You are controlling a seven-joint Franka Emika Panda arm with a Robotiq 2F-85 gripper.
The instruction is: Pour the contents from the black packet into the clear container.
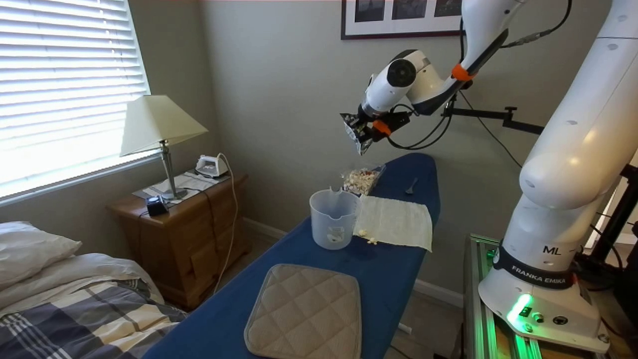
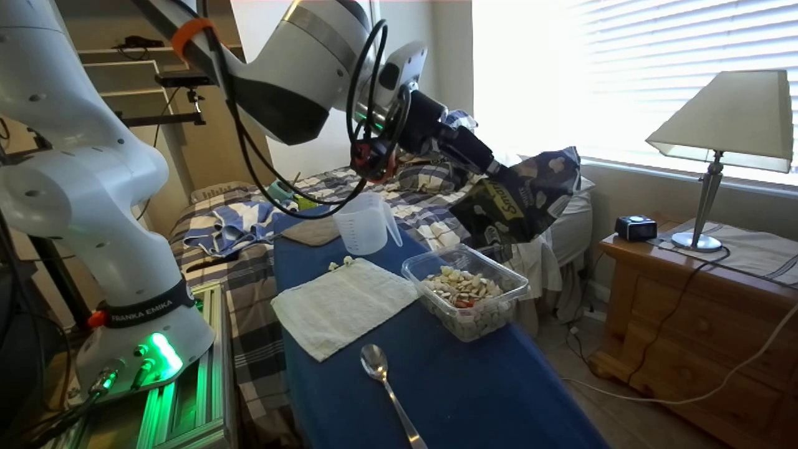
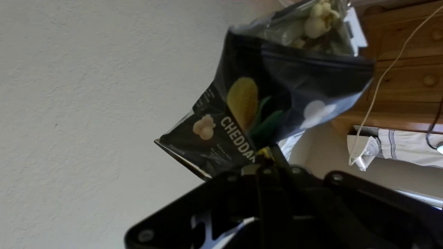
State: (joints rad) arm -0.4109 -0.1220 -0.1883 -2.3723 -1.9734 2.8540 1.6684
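While the arm (image 2: 315,62) is hanging over the blue board (image 1: 381,289), the gripper (image 2: 499,169) is squeezing the packet (image 2: 527,202), with a bit of it pinched between its tips. The packet is hanging tilted in the air, and in the wrist view it is showing the word CHEDDAR and a picture of corn. In an exterior view, the open box (image 2: 467,325) is sitting at 7 o'clock from the packet, lower down, and it is holding a big heap of pale bits (image 2: 464,287). The shiny spoon (image 2: 392,394) is lying at 7 o'clock from the box. In an exterior view, the jug (image 1: 326,227) is standing upright on the board with its wide mouth facing up, and the packet is hanging just past 12 o'clock from it, higher up and well apart. The cloth (image 1: 396,222) is lying flat at 3 o'clock from the jug, just beside it, and some popcorn bits (image 1: 372,241) are resting by its edge. The puffy pad (image 1: 305,311) is lying between 6 and 7 o'clock from the jug, near it. Off the board, the bed (image 1: 84,319) is filling the spot at 8 o'clock from the jug, and the nightstand (image 1: 172,249) at 9 o'clock is holding up the lamp (image 1: 162,124) and the iron (image 1: 211,166).
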